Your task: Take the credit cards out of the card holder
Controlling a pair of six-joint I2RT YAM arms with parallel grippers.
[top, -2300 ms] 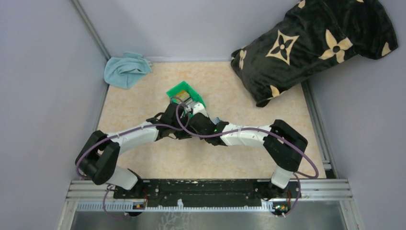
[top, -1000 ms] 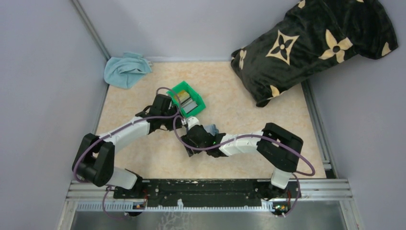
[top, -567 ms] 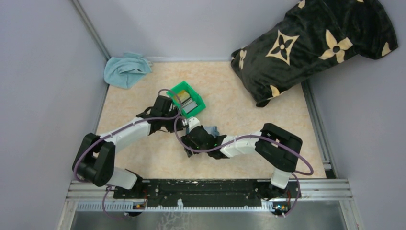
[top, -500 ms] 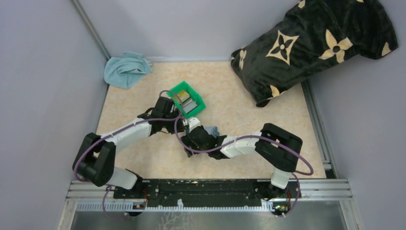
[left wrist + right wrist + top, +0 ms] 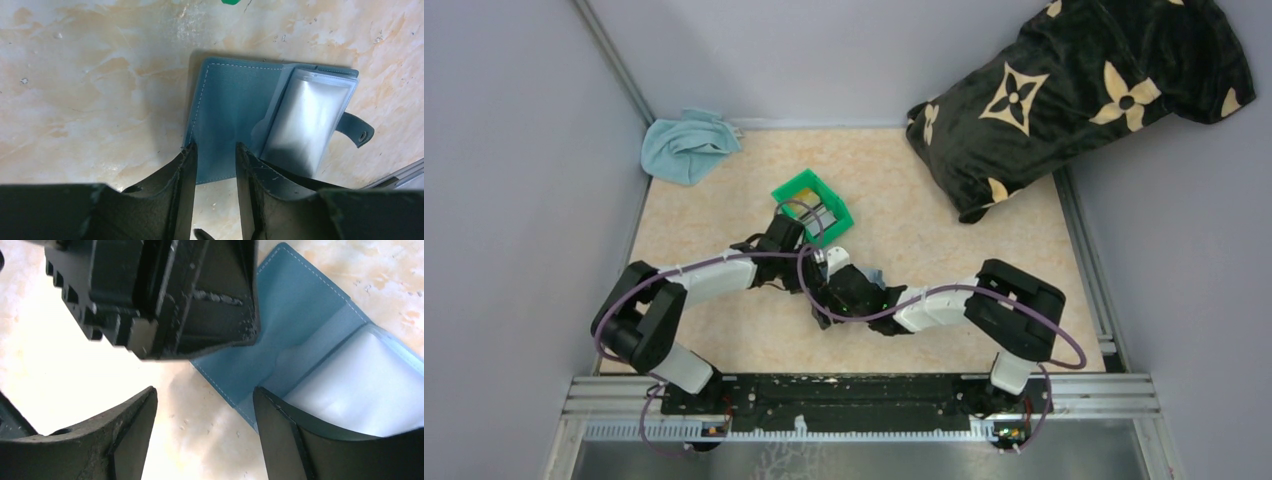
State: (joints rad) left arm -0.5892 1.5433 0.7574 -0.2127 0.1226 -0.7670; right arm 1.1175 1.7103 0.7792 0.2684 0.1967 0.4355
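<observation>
Your card holder [image 5: 225, 125] is teal with pale stitching and a silvery-grey sleeve [image 5: 305, 120]. The bench [image 5: 924, 200] is mottled cream and tan. Green bin [image 5: 789, 190] at 12 o'clock, pale blue cloth [image 5: 686, 145] at 11, black pillow [image 5: 1074, 90] with tan flowers at 2.

Left claw [image 5: 215, 150] over card holder [image 5: 227, 105]; bare table [image 5: 75, 100] leftward, green bin [image 5: 812, 205] behind.

The card holder [image 5: 225, 110] at mid-frame looks like matt teal leather with pale stitching, and its clear plastic sleeve [image 5: 307, 125] shines glossy. The table [image 5: 75, 75] is smooth, mottled beige and stone-like. The left gripper [image 5: 215, 150] is scuffed, matt black plastic. At the upper left lies a soft blue cloth [image 5: 686, 145], and at the upper right a velvety black cushion [image 5: 1074, 90].
</observation>
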